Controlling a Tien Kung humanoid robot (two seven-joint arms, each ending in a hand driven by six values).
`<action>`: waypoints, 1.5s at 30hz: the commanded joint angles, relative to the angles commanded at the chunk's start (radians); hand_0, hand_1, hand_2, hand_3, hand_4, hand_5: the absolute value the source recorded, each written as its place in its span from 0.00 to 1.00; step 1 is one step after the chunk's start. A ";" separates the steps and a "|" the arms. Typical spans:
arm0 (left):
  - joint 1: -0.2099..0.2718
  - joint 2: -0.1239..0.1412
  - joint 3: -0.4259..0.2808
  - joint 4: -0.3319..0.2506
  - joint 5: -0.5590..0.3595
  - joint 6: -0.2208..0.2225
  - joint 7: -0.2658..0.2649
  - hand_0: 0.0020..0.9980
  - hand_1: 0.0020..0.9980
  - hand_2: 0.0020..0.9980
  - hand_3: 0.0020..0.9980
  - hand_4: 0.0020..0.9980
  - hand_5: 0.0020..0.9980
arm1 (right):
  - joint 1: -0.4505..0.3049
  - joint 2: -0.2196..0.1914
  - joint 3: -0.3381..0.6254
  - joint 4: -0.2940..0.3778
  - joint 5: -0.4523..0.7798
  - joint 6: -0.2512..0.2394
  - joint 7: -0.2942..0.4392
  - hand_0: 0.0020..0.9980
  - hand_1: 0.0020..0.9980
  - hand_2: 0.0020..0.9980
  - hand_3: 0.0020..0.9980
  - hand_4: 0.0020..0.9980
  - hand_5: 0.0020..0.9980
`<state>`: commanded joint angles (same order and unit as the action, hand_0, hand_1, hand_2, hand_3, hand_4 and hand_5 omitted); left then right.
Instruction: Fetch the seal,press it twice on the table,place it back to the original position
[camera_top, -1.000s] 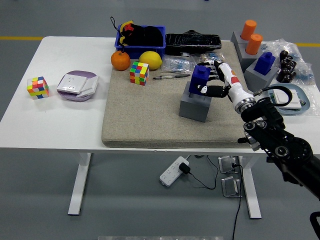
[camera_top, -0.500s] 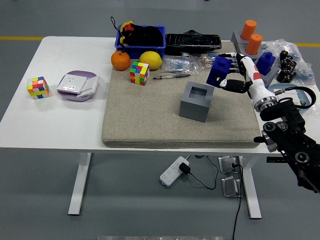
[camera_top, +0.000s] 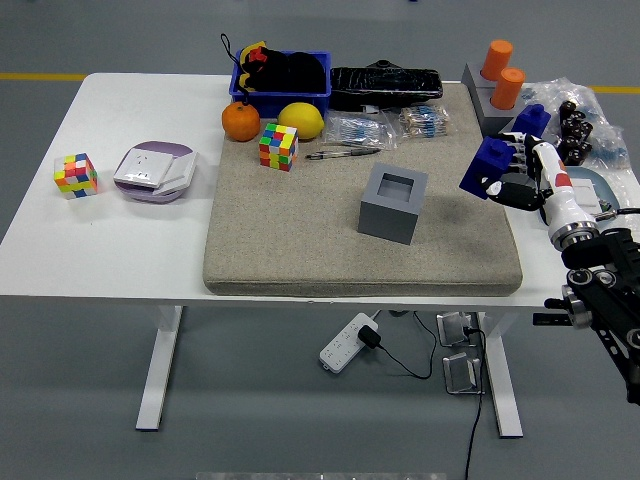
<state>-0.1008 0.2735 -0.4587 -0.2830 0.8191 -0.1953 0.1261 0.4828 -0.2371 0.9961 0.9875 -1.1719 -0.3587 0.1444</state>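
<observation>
A blue seal (camera_top: 489, 162) is held above the right edge of the beige mat (camera_top: 300, 235), gripped by my right hand (camera_top: 513, 172), whose fingers are curled around it. The grey square holder (camera_top: 394, 203) stands open-topped at the mat's middle, well to the left of the seal. Its hollow shows nothing inside. My right arm (camera_top: 600, 285) comes in from the lower right. My left arm is out of view.
At the back right stand a grey rack (camera_top: 490, 104) with two orange seals (camera_top: 503, 72) and another blue seal (camera_top: 532, 120). A blue basket (camera_top: 282, 78), orange (camera_top: 240, 121), lemon (camera_top: 301, 120), cube (camera_top: 279, 146) and pens (camera_top: 342, 152) line the mat's back. Another cube (camera_top: 76, 174) lies left.
The right hand lifted the blue seal out of the grey holder and carried it right, from above the holder to over the mat's right edge.
</observation>
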 joint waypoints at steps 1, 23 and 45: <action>0.000 0.000 0.000 0.000 0.000 0.000 0.000 0.83 0.80 0.76 0.82 0.74 0.33 | -0.002 0.001 -0.001 -0.005 0.002 0.001 0.001 0.60 0.43 0.43 0.48 0.67 0.00; -0.002 0.002 0.005 -0.001 0.004 0.000 -0.002 0.83 0.80 0.76 0.82 0.74 0.33 | -0.012 0.042 -0.088 -0.118 0.065 0.012 0.025 0.60 0.43 0.43 0.47 0.67 0.00; -0.004 0.009 0.015 -0.003 0.004 -0.001 -0.003 0.83 0.80 0.76 0.82 0.75 0.33 | -0.009 0.042 -0.144 -0.135 0.083 0.018 0.022 0.60 0.43 0.43 0.47 0.67 0.00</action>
<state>-0.1045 0.2826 -0.4438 -0.2863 0.8232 -0.1964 0.1230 0.4733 -0.1947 0.8516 0.8530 -1.0886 -0.3409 0.1660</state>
